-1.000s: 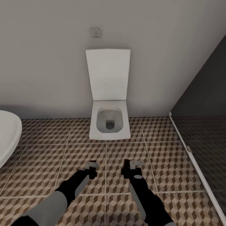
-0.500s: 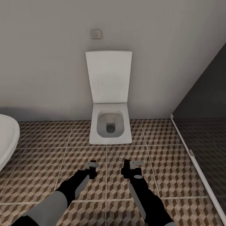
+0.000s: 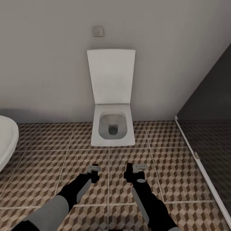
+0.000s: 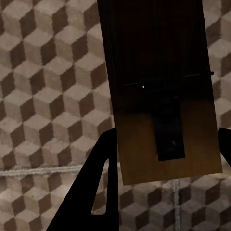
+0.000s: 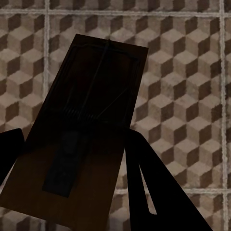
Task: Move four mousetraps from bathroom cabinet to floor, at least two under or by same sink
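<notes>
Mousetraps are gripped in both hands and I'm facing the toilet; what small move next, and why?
Probably turn the base to look for the sink rather than release here. Each gripper, left gripper and right gripper, holds a mousetrap above the bathroom floor, but ahead stands a toilet, and two traps must lie by a sink.

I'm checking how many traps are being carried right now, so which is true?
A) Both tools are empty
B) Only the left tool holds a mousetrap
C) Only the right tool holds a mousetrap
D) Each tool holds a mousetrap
D: the left wrist view shows a mousetrap between the left tool's fingers, and the right wrist view shows another mousetrap between the right tool's fingers, both above the patterned floor tiles.
</notes>
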Robot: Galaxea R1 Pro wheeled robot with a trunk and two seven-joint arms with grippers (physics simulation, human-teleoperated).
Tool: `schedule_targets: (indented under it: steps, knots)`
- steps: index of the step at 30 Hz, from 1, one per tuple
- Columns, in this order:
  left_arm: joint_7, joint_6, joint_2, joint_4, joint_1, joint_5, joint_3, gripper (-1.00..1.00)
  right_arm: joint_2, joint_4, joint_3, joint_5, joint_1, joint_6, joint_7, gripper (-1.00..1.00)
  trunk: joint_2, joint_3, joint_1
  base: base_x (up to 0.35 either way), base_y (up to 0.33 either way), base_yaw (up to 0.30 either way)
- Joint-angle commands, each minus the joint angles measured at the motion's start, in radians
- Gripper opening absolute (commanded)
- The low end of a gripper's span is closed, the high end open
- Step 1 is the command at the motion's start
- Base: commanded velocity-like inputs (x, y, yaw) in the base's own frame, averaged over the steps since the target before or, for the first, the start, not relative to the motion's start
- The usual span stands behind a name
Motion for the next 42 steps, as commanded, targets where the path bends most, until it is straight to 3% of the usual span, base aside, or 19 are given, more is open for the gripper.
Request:
schedule_targets:
  steps: [1, 30, 34, 42]
  knots:
    - [0.010, 0.003, 0.001, -0.002, -0.001, 0.009, -0.007, -1.00, 0.000, -0.001, 0.002, -0.014, -0.001, 0.001, -0.009, -1.00, -0.008, -0.004, 0.004, 0.000, 0.000, 0.000]
    - [0.011, 0.004, -0.004, -0.002, -0.001, 0.009, -0.007, -1.00, -0.003, -0.001, 0.000, -0.011, -0.001, 0.001, -0.008, -1.00, -0.211, -0.095, 0.115, 0.000, 0.000, 0.000]
    - [0.011, 0.003, -0.004, -0.002, -0.001, 0.009, -0.007, -1.00, -0.037, -0.001, 0.001, -0.012, -0.001, -0.001, 0.011, -1.00, -0.239, -0.107, 0.130, 0.000, 0.000, 0.000]
    - [0.010, 0.003, -0.004, -0.002, -0.001, 0.009, -0.007, -1.00, -0.132, -0.001, 0.000, -0.011, -0.001, -0.004, 0.185, -1.00, -0.295, -0.132, 0.161, 0.000, 0.000, 0.000]
